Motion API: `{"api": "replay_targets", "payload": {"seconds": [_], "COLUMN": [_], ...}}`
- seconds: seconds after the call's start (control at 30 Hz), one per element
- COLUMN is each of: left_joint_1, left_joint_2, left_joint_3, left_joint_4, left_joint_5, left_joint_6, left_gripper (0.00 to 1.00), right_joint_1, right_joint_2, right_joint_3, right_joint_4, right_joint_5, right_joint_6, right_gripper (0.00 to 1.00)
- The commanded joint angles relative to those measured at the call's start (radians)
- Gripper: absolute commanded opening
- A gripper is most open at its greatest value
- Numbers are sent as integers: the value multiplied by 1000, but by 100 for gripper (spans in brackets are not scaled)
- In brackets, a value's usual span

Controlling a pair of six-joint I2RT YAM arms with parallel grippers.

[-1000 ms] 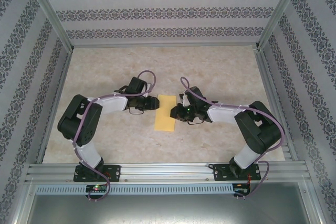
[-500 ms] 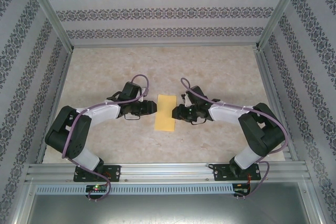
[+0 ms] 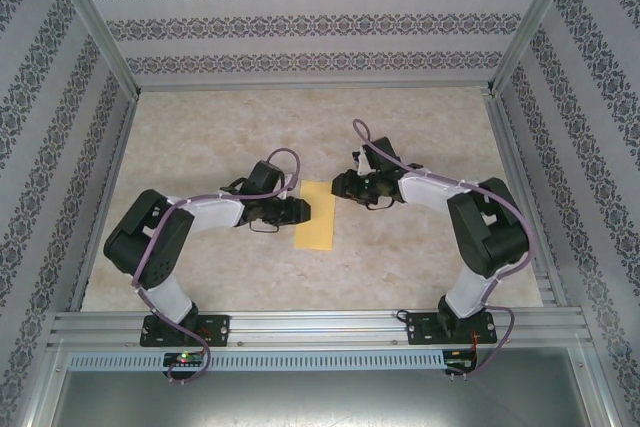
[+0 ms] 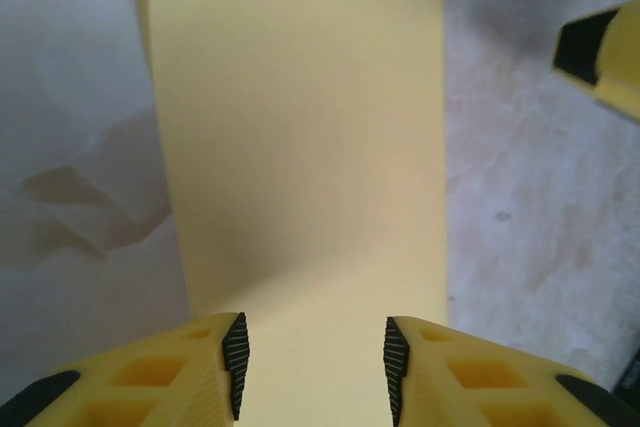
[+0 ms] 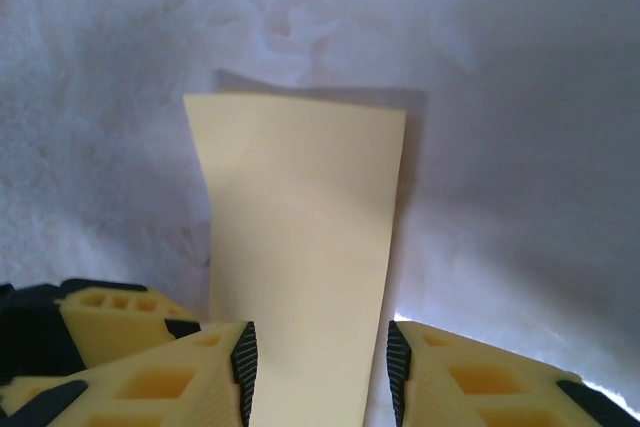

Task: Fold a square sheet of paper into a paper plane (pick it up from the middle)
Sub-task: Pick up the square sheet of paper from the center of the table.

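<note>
As the right fingers (image 5: 170,377) swung from 3 to 1 o'clock of the paper (image 3: 316,219), they opened halfway, holding nothing. Left fingers (image 4: 200,377) likewise half-open and empty at its 9 o'clock edge. Regrasp for the next crease looks pending.

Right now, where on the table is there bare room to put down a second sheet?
The widest bare patch of table lies between the back wall and the left pincer and right pincer. A smaller one runs from the near edge of the yellow paper to the front rail. The middle is crowded: both pincers sit at the paper.
</note>
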Motion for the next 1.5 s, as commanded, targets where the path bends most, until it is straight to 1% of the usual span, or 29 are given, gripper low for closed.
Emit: {"api": "replay_targets", "payload": {"seconds": [0.0, 0.1, 0.23, 0.3, 0.4, 0.53, 0.7, 0.8, 0.97, 1.17, 1.47], "left_joint_1": [-9, -9, -11, -12, -11, -11, -12, -11, -11, -11, -11], "left_joint_2": [36, 64, 83, 85, 97, 116, 127, 129, 130, 138, 140], "left_joint_3": [22, 33, 53, 55, 61, 62, 70, 74, 77, 84, 80], "left_joint_4": [40, 36, -14, -46, -87, -115, -148, -162, -177, -189, -185], "left_joint_5": [-25, -25, -47, -71, -112, -135, -162, -171, -179, -183, -186], "left_joint_6": [23, 34, 74, 100, 133, 159, 186, 202, 217, 233, 240], "left_gripper": [42, 39, 37, 35, 35, 34, 34, 33, 33, 33, 33], "right_joint_1": [-10, -16, -19, -23, -27, -31, -35, -36, -32, -6, 5], "right_joint_2": [53, 88, 136, 148, 152, 163, 197, 230, 249, 250, 210], "right_joint_3": [59, 89, 128, 141, 153, 169, 203, 233, 264, 284, 237], "right_joint_4": [-12, -10, -29, -57, -88, -114, -129, -130, -141, -140, -118], "right_joint_5": [-33, -37, -37, -7, 35, 71, 85, 64, 65, 11, -52], "right_joint_6": [-31, -34, -47, -59, -77, -91, -93, -93, -104, -108, -88], "right_gripper": [41, 41, 41, 42, 42, 42, 42, 42, 42, 42, 41]}}
